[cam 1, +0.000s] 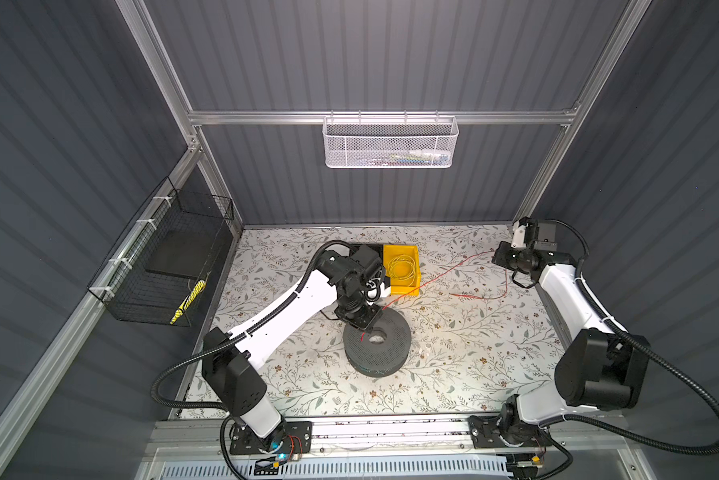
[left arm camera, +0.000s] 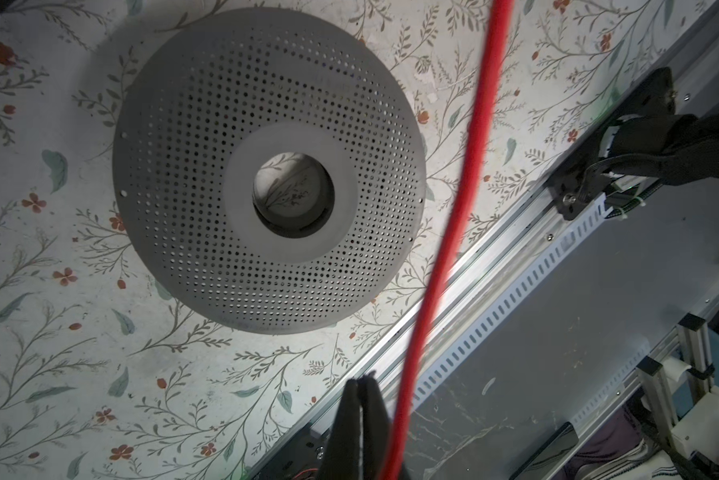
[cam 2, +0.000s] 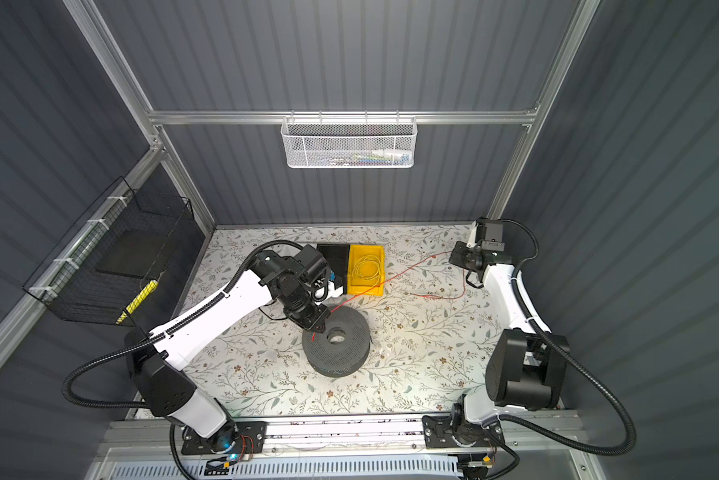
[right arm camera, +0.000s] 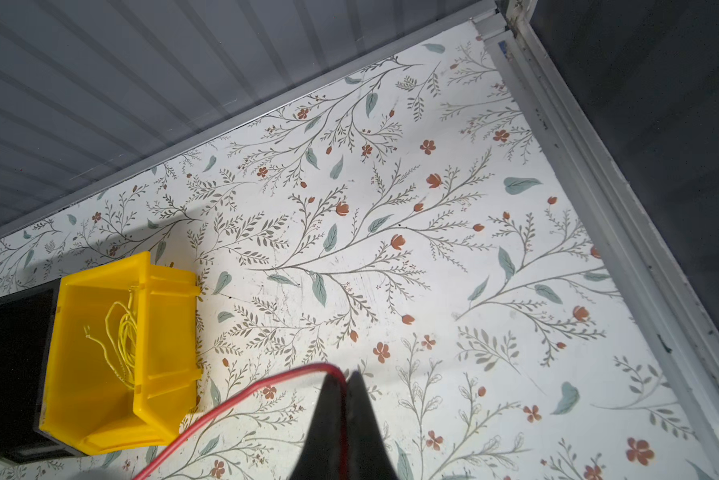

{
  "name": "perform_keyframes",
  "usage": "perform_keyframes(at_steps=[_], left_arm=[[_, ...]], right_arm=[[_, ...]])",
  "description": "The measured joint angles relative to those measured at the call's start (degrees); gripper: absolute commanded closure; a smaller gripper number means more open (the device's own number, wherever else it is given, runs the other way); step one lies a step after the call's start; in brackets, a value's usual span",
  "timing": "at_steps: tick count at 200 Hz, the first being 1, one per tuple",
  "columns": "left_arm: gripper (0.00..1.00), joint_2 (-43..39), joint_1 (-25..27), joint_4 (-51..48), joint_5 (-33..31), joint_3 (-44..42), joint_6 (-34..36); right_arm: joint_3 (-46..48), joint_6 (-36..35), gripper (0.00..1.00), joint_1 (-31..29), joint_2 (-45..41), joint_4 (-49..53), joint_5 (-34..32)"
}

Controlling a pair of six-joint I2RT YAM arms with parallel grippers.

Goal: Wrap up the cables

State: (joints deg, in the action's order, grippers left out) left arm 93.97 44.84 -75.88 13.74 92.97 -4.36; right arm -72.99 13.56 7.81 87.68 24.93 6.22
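Note:
A thin red cable stretches straight from my left gripper to my right gripper; its slack drops in a loop and ends on the mat. The left gripper hovers over a grey perforated spool, its tips pressed together. The red cable runs along one finger, and a short red tail hangs under the gripper in both top views. At the far right corner the right gripper is shut on the red cable. A coiled yellow cable lies in a yellow bin.
A black box stands against the yellow bin, partly behind the left arm. A white mesh basket hangs on the rear rail. A black wire basket on the left wall holds a yellow-black item. An aluminium rail borders the front.

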Motion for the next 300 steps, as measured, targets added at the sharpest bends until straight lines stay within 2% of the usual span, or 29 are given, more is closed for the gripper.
perform_keyframes(at_steps=[78, 87, 99, 105, 128, 156, 179, 192, 204, 213, 230, 241, 260, 282, 300], left_arm=[[1.00, 6.99, 5.88, -3.76, -6.95, 0.98, -2.08], [0.82, 7.43, 5.73, -4.46, -8.17, 2.25, -2.14], [0.43, 7.32, 5.70, -6.01, -9.64, 4.11, -2.36], [0.32, 7.08, 5.70, -7.06, -10.36, 4.90, -2.49], [0.17, 5.46, 5.64, -9.92, -12.35, 6.97, -3.43], [0.16, 2.10, 5.60, -9.99, -12.37, 9.46, -4.98], [0.19, -0.39, 5.60, -8.79, -14.23, 18.18, -8.79], [0.21, -3.21, 5.60, -3.78, -14.60, 21.42, -12.63], [0.22, -8.33, 5.57, 4.37, -12.83, 18.99, -17.35], [0.22, -13.18, 5.57, 12.46, -10.73, 13.40, -20.94], [0.22, -21.70, 6.21, 29.81, -6.40, -2.45, -29.53], [0.22, -24.39, 7.61, 40.57, -5.25, -12.20, -34.62], [0.19, -20.35, 12.02, 53.31, -5.11, -20.20, -40.26], [0.19, -9.49, 16.72, 62.86, -5.75, -19.45, -42.47], [0.20, -4.63, 18.75, 68.52, -9.05, -17.94, -44.22]], right_arm=[[-4.39, -2.23, 1.00, -1.09, 0.02, 5.09, -2.27], [-5.09, -2.36, 1.00, -1.44, 0.02, 5.51, -2.60], [-5.73, -2.51, 1.00, -1.92, 0.02, 5.77, -3.50], [-5.95, -2.51, 1.00, -2.14, 0.02, 5.77, -4.09], [-6.19, -2.47, 1.00, -2.97, 0.02, 5.84, -5.18], [-6.14, -2.73, 1.00, -5.42, 0.46, 6.45, -6.03], [-6.08, -2.71, 1.00, -6.95, 1.90, 6.71, -5.49], [-6.08, -2.67, 1.00, -7.37, 2.91, 7.10, -4.76], [-6.08, -2.47, 1.00, -7.65, 3.82, 7.56, -3.98], [-6.08, -2.12, 1.00, -7.72, 4.44, 7.93, -2.82], [-6.10, -1.42, 1.00, -7.76, 5.42, 8.41, -0.74], [-6.12, -0.55, 1.00, -7.76, 6.16, 8.55, 0.98], [-6.19, 1.29, 1.00, -7.76, 7.56, 8.57, 4.39], [-6.19, 3.13, 1.00, -7.93, 8.17, 8.63, 7.23], [-6.10, 4.39, 1.00, -8.41, 7.43, 8.31, 8.70]])
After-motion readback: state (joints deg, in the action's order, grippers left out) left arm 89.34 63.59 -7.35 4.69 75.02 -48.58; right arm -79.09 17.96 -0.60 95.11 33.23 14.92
